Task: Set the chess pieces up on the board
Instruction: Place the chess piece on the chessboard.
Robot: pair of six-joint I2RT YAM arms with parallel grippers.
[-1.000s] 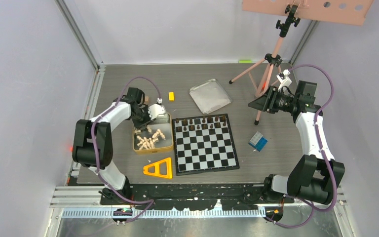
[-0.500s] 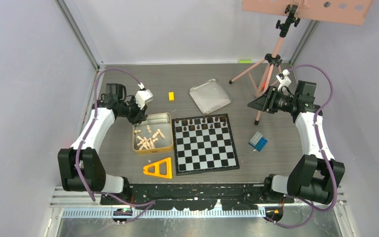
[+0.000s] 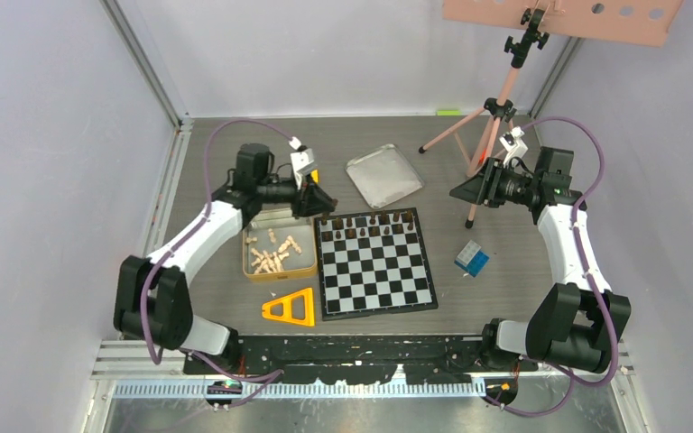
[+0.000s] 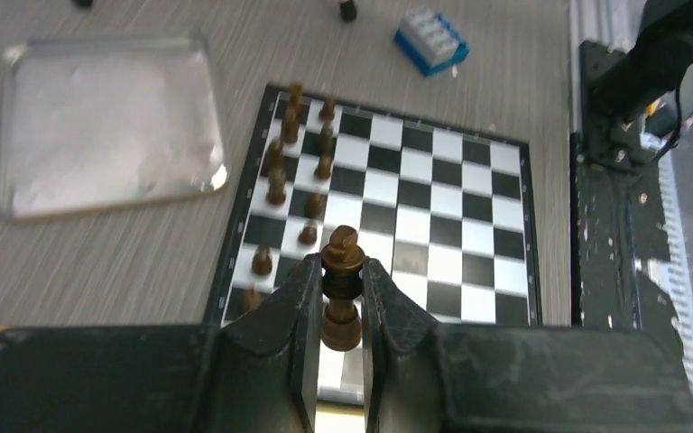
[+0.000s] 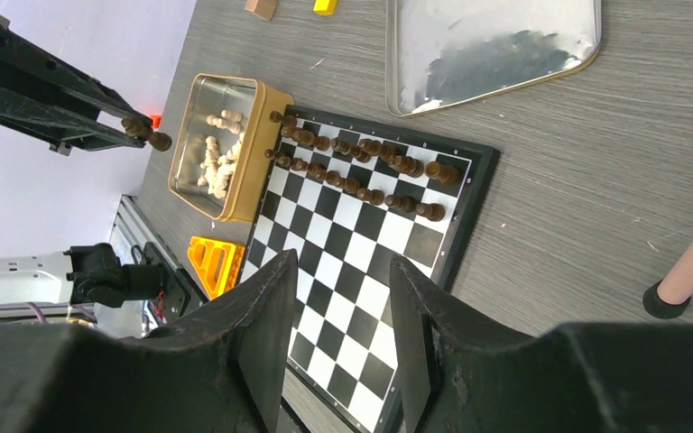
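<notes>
**Top external: dark piece clamped in left hand [image 3: 314, 200], board just to its right**

Left arm first. It's stretched out low over the worktop [image 3: 496, 289], forearm running left-to-right, w/ the hand over the far end of the gold tin [image 3: 279, 273]. Left wrist view shows the fingers [image 4: 302, 307] closed on one dark piece [image 4: 342, 289], gripped round its middle. Its long axis runs across the fingers: head pointing up, base down. So it's standing roughly upright, not level. I reckon the hand has to come down before the base can meet a square.

Pale pieces [image 3: 271, 253] are heaped loose in the tin, none on the board yet.

Next right is the board [image 3: 379, 280], flat and square-on. Its far-left corner is just beside my left fingertips, so the target lies right of the hand and a bit nearer the arm bases. Dark pieces [image 3: 370, 225] stand in the two far rows. There looks to be a gap near the middle of the far row, but I can't tell which square.

Far right: right hand [image 5: 338, 271] hangs w/ fingers apart, nothing btwn them. It's aimed back at the board from beside the tripod [image 3: 496, 108], well apart from the rows. Left arm is much the nearer, so placing falls to it.
</notes>
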